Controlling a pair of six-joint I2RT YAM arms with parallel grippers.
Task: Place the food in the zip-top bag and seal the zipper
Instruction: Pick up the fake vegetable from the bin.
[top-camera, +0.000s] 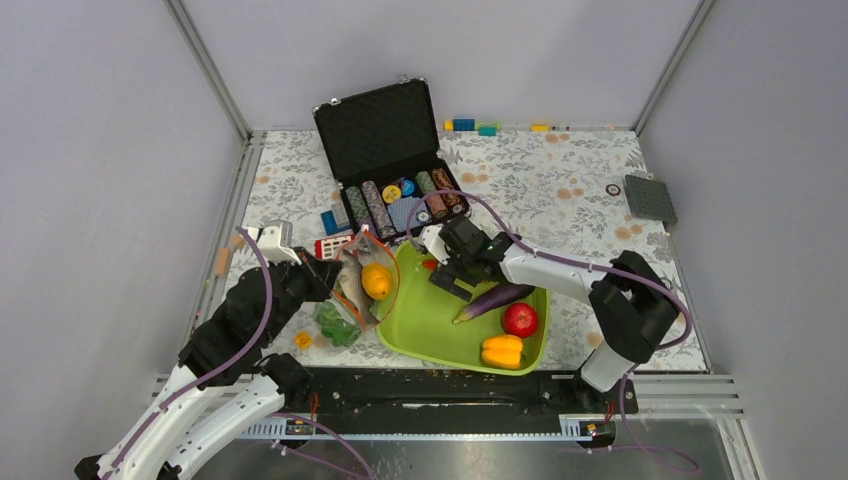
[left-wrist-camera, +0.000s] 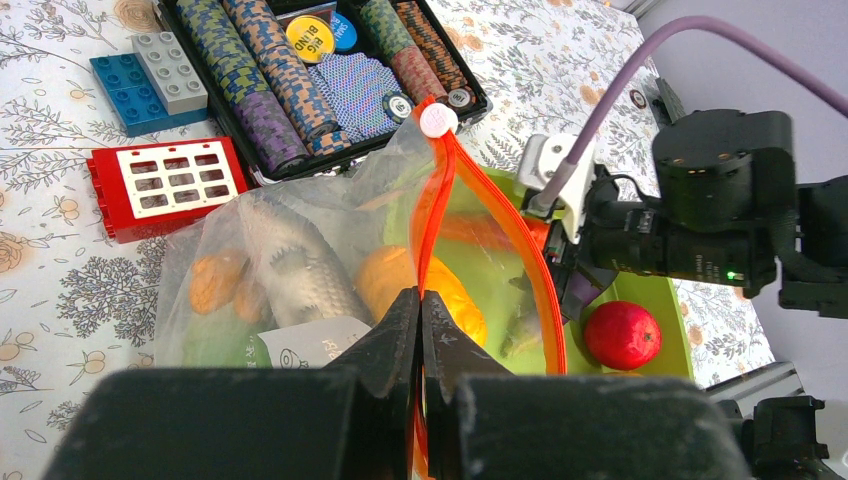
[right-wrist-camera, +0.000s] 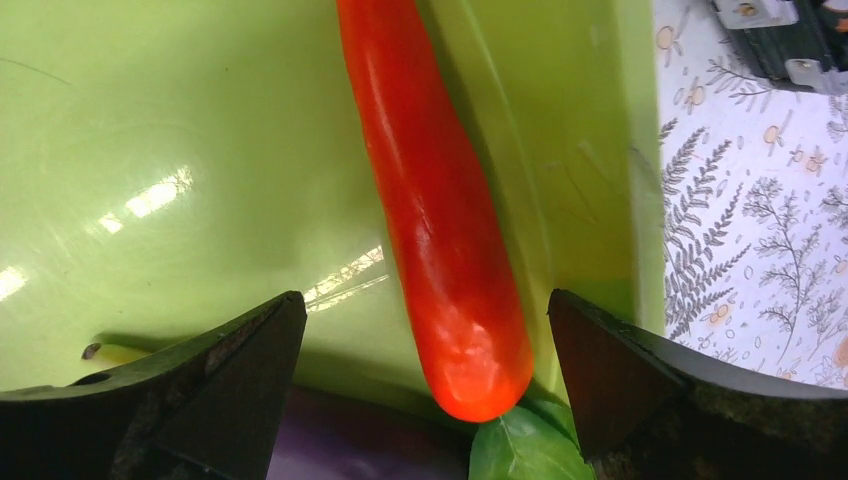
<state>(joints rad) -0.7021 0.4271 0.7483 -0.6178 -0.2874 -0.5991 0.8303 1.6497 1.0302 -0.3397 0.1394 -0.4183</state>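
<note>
Right claw (right-wrist-camera: 422, 318) stands wide and empty, its fingers straddling the carrot (right-wrist-camera: 440, 220). The carrot lies along the tray (right-wrist-camera: 150, 150) wall at the tray's 11 o'clock corner, its thick end just above the eggplant (top-camera: 495, 298); nothing is gripped there yet. Across from it the left claw (left-wrist-camera: 421, 325) is pinched tight on the zipper (left-wrist-camera: 500, 225), holding the bag (left-wrist-camera: 230, 250) mouth up and open toward the tray. The bag lies on the desk (top-camera: 580, 170) at the tray's 9 o'clock, its mouth reaching over the tray's edge. Inside it show the fish (left-wrist-camera: 300, 265), a pepper (left-wrist-camera: 430, 290) and some green, likely the lettuce (top-camera: 337, 325). In the tray the apple (top-camera: 519, 319) sits at 4 o'clock and a second pepper (top-camera: 502, 350) at 5 o'clock. The step in hand looks like the pick of the carrot, with filling roughly half done and sealing not begun. Next the right claw should close on the carrot's middle, lift it clear of the wall and carry it toward 9 o'clock into the open mouth. The wall may crowd one finger, and the smooth taper could slip.
</note>
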